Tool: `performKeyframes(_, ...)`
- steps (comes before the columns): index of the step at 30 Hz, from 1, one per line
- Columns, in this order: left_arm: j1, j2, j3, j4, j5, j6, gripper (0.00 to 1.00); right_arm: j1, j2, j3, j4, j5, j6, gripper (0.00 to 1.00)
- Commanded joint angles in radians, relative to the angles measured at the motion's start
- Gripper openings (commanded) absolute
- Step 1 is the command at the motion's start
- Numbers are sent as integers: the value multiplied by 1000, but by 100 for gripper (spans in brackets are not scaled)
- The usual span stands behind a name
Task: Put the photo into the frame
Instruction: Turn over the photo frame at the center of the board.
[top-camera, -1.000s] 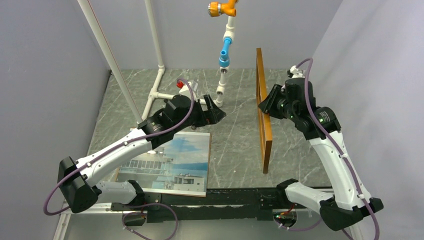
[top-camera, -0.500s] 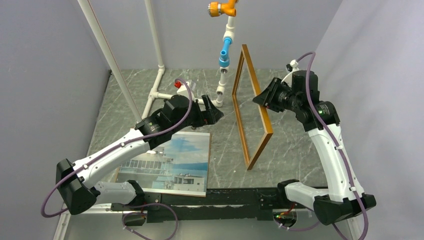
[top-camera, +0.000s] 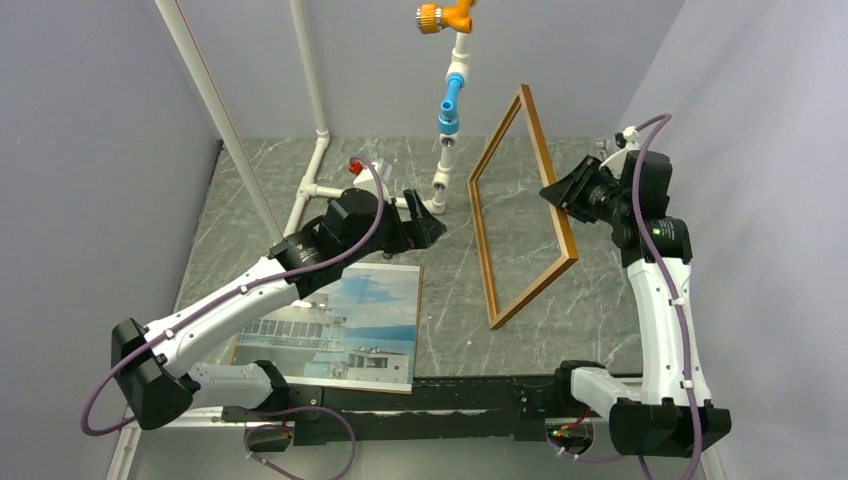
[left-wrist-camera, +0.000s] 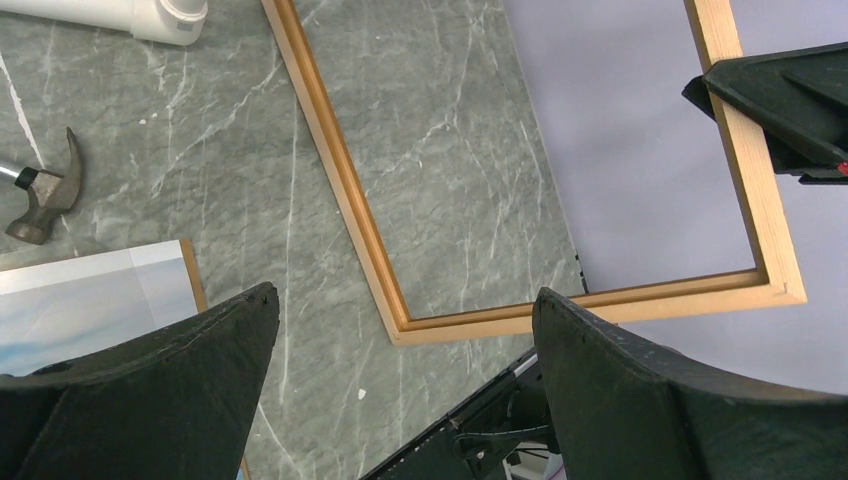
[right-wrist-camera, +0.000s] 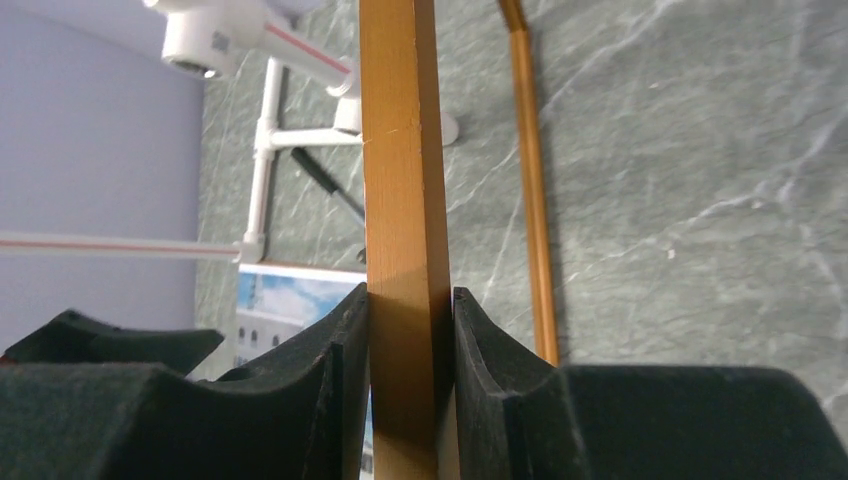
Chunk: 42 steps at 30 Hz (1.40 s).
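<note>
The frame (top-camera: 537, 135) is off the flat and tilted, standing on edge in a diamond pose, and the right end effector (top-camera: 553, 195) is clenched on its right-hand rail about halfway along; in the right wrist view the two black fingers (right-wrist-camera: 330, 380) press against both faces of the orange-brown rail (right-wrist-camera: 400, 200) with no gap. From that grip one corner rises up and away from the end effector, while the opposite corner hangs below it and towards the left arm, close to the grey marbled worktop (top-camera: 450, 280); whether that low corner touches the surface I cannot tell. The photo (top-camera: 345, 325) lies flat and picture side up, well apart from the right end effector and just behind the left end effector (top-camera: 425, 225), on the side of that arm's base. A thin brown board edge (left-wrist-camera: 193, 275) shows along the photo's border. The left end effector (left-wrist-camera: 405, 300) is released, jaws spread wide and holding nothing, hovering above bare worktop just past the photo's far edge; the frame's low corner (left-wrist-camera: 395, 330) appears ahead of it between its fingers. A small hammer head (left-wrist-camera: 45, 195) lies ahead and to the left of that end effector, near the foot of a white pipe stand (top-camera: 310, 185)
</note>
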Motion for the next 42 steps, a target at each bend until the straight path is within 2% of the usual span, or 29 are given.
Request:
performKeyframes(1,2,-41,30,-2,-29,27,99,-67,15,-77,-74,67,-106,0)
performKeyframes(5,3,-41,7,5,-38,25,98,-117,14,-135,-65,77,-133,0)
performKeyframes(11,6,49,29,-45,-18,29,97,-157,32,-183,-58,116,-155,0)
performKeyframes(15,5,164,8,-48,-8,23,95,-162,43,-168,-76,183,-169,0)
performKeyframes(19,5,345,25,-74,-31,36,94,-164,41,-201,-58,185,-146,0)
performKeyframes(23,0,495,72,-95,-21,45,92,-164,32,-305,15,194,-87,0)
performKeyframes(27,-6,570,72,-61,-4,34,87,-165,46,-391,68,238,-64,0)
performKeyframes(32,-6,612,70,-69,-33,23,70,-167,70,-415,78,294,-74,0)
performKeyframes(39,-19,642,76,-19,30,37,46,-172,78,-421,98,354,-80,0)
performKeyframes(42,-31,662,120,-53,33,42,28,-173,100,-431,109,369,-89,4)
